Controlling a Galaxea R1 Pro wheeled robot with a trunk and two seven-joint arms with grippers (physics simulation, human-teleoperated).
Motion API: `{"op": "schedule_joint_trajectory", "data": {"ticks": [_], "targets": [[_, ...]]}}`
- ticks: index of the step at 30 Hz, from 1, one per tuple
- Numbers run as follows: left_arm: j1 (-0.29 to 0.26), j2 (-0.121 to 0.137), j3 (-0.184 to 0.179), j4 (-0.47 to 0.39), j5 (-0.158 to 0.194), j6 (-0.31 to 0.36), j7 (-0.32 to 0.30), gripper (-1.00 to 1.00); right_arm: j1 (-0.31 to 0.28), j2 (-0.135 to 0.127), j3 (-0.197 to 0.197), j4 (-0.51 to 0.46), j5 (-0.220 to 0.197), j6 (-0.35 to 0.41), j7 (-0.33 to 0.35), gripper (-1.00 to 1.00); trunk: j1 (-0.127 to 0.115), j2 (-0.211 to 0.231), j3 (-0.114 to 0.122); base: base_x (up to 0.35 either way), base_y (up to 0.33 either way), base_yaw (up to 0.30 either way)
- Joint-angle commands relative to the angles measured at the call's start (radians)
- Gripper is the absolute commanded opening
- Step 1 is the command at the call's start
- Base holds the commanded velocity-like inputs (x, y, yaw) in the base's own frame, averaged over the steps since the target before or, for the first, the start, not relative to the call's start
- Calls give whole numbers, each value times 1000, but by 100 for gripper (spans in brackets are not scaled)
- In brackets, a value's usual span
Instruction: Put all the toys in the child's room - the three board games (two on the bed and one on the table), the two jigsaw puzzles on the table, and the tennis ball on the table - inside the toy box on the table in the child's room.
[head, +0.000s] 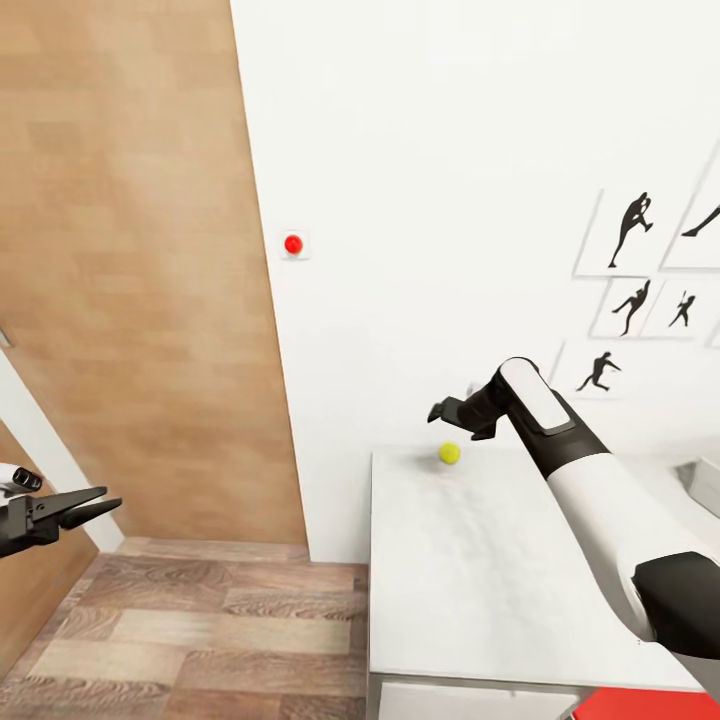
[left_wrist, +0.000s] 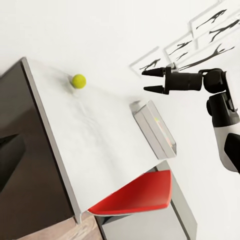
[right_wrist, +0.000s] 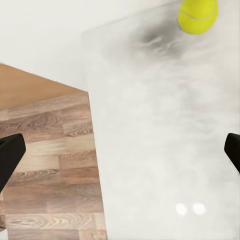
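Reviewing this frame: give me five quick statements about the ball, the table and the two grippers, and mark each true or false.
1. The tennis ball lies on the white table, near its far edge by the wall. True.
2. The right gripper is shut on the ball. False: its fingers are spread and the ball lies apart from them on the table.
3. The left gripper hangs over the wooden floor, off the table. True.
4. A blue chair stands at the table. False: the chair seat beside the table is red.
5. The left gripper holds a puzzle box. False: nothing is between its fingers.
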Motion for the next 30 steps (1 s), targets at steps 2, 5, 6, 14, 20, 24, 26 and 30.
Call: {"op": "schedule_joint_trajectory", "data": {"ticks": [2, 5, 6, 14, 20, 24, 26, 30], "targets": [[-6, 1, -8, -1, 11, 10, -2, 100, -1, -3, 3, -1, -10, 1, -10, 100, 1, -2, -2, 238, -18, 0], [-6, 1, -8, -1, 11, 10, -2, 100, -1, -3, 3, -1, -10, 1, -10, 100, 1, -2, -2, 188, -26, 0], [-6, 1, -8, -1, 11, 10, -2, 100, -1, -3, 3, -1, -10, 1, -10, 100, 1, -2, -2, 146, -11, 0], [-6, 0, -8, -1, 11, 10, -2, 100, -1, -1, 3, -1, -10, 1, -10, 100, 1, -2, -2, 215, -3, 0], [-6, -8, -8, -1, 10, 10, -1, 100, -1, -2, 3, -1, -10, 1, -10, 100, 1, -2, -2, 106, 0, 0], [-6, -12, -8, -1, 10, 9, -1, 100, -1, -2, 3, -1, -10, 1, -10, 100, 1, -2, -2, 83, 0, 0], [-6, -13, -8, 0, 10, 9, -1, 100, -1, -2, 3, -1, -10, 1, -10, 100, 1, -2, -2, 28, 0, 0], [-6, -13, -8, 1, 10, 9, -1, 100, -1, -3, 3, -1, -10, 1, -10, 100, 1, -2, -2, 4, 0, 0]]}}
